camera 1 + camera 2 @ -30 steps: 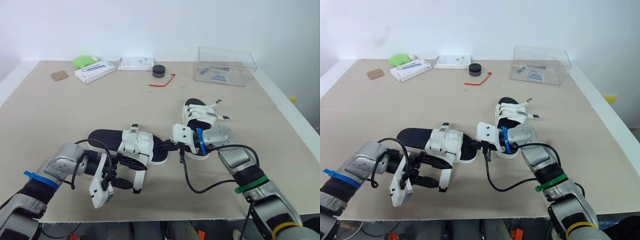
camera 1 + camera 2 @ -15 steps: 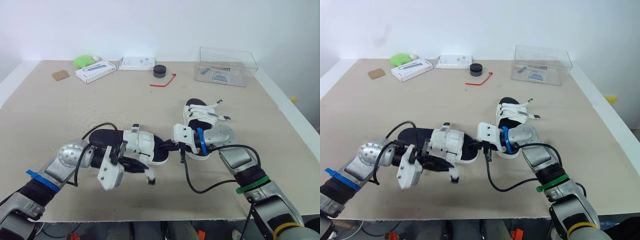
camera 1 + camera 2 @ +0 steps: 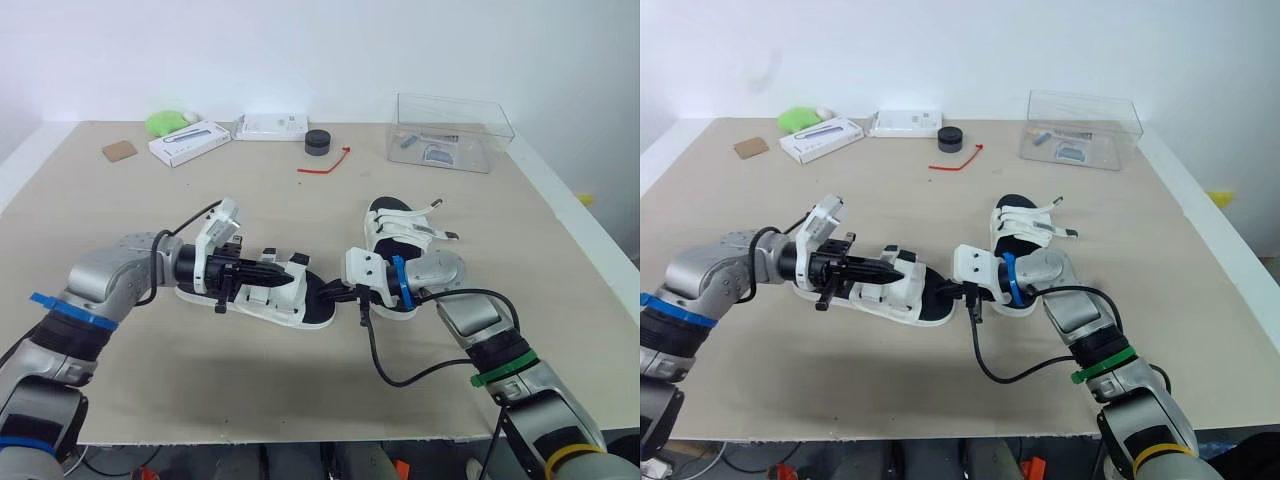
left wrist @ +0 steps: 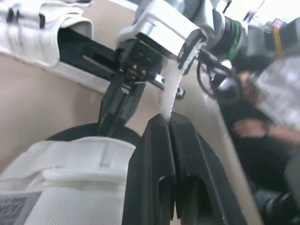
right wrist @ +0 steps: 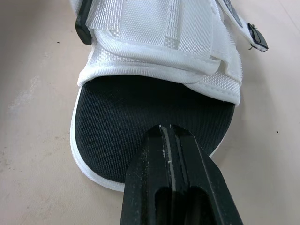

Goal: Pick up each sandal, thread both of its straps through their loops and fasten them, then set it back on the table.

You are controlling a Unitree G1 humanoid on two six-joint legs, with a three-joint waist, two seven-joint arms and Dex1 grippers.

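The near sandal [image 3: 312, 312], black sole with white straps [image 3: 282, 290], lies flat on the table. My left gripper [image 3: 292, 267] is shut and is held up above the sandal, pointing right, with one of those straps between its fingertips [image 4: 168, 123]. My right gripper [image 3: 328, 296] is shut too, its tips pressed on the black insole [image 5: 122, 112] at the toe end. In the left wrist view the right gripper [image 4: 115, 101] shows touching the sole. The second sandal [image 3: 405, 232] lies behind the right wrist, its strap ends sticking out loose.
Along the table's far edge stand a clear plastic box [image 3: 452, 132], a black round puck [image 3: 318, 142], a red cord [image 3: 325, 163], two white boxes [image 3: 190, 143] [image 3: 272, 126], a green lump [image 3: 163, 123] and a brown card [image 3: 119, 151]. The right arm's black cable [image 3: 400, 378] loops over the table.
My left gripper was open below the sandal near the table's front edge; it swung up over the sandal and shut. The strap that hung toward the front is now held up above the sandal by my left gripper. The right gripper held still.
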